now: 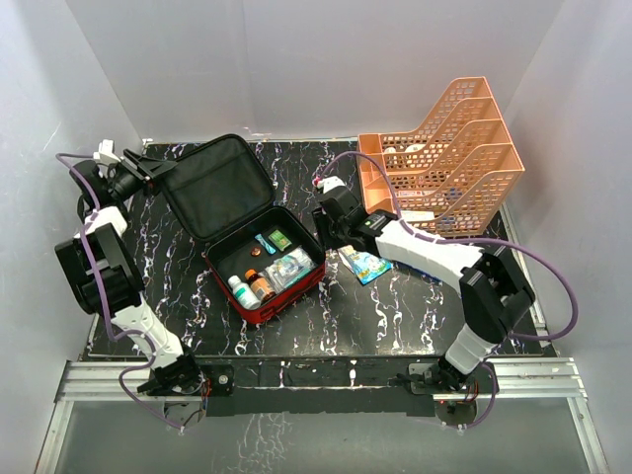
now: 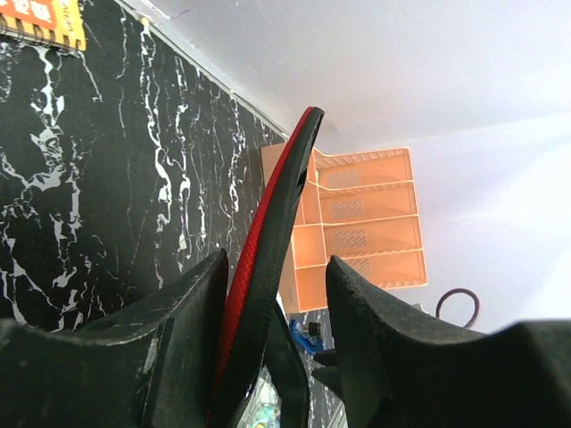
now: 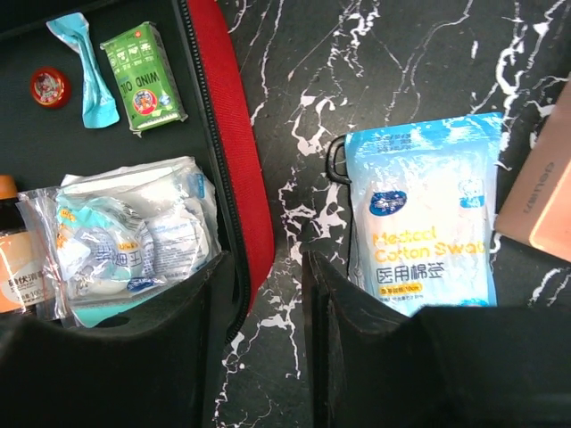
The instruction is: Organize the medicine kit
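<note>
— Where is the medicine kit [image 1: 291, 296]?

— In the middle of the bench [image 1: 395, 316]. It is open. Its lid [image 1: 219, 188] leans back toward the far left corner.

— What are the left fingers [image 2: 192, 303] doing?

— They sit at the far left edge of the lid. The red rim runs up between them, long and thin. One finger touches the red side. I cannot tell if they are pinching it yet.

— And the right fingers [image 3: 161, 357]?

— They hang over the right wall of the case. One is inside, above a bag of little packets. The other is outside. I can see a strip of bench between the wall and the outside finger, so they are apart, not squeezing.

— What is that blue thing?

— A pack of cotton swabs [image 3: 419, 223]. It lies flat on the bench, just beside the case on the right, with its long side running along the wall.

— Which arm is closer to it?

— The right one, by a lot. The left one is closer to the lid. I think the lid can only swing down toward the right arm.
</note>
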{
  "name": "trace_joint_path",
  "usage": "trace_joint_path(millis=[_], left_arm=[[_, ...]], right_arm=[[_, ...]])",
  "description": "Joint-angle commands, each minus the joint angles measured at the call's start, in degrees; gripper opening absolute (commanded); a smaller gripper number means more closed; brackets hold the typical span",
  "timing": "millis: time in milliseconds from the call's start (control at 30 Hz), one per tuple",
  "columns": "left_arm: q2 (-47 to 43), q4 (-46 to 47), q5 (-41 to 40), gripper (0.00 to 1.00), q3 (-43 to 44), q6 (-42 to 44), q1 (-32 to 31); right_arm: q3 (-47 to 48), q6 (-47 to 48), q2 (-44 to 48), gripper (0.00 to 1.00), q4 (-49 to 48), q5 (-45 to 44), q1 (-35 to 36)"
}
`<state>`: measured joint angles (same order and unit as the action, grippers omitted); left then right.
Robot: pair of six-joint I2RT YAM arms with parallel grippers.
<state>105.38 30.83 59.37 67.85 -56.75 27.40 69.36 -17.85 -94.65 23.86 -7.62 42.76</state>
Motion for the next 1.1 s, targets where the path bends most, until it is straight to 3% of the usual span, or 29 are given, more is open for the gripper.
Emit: trace_joint_path(millis=[0,533,667,867,967,1067], left_arm=[[-5.99,0.95,4.28,0.44,2.42,2.49,0.17],[-9.70,-35.26,6.57,0.38,16.91,34.24,-7.55],[-9.36,-46.31,3.32,0.36,20.41,43.40,-10.02],[-10.32,-54.96,-0.91,0.32,24.91,49.50,-11.34],[-10.84,-58.56,-1.47,0.32,25.97,53.27,-12.10],[-11.59,-61.59,-2.14,0.41,26.40,56.81,-12.60]], right_arm=[[-1.57,-2.62,4.91,0.35,-4.16,-4.32,-0.79],[-4.44,-7.34,10.31,0.36,-6.72,-8.92,-2.44],[-4.59,-8.01,10.46,0.36,-6.66,-8.89,-2.51],[-4.94,-8.43,10.81,0.36,-6.63,-8.89,-2.55],[-5.03,-8.44,10.89,0.36,-6.64,-9.04,-2.51],[-4.97,-8.35,10.81,0.36,-6.66,-9.10,-2.51]])
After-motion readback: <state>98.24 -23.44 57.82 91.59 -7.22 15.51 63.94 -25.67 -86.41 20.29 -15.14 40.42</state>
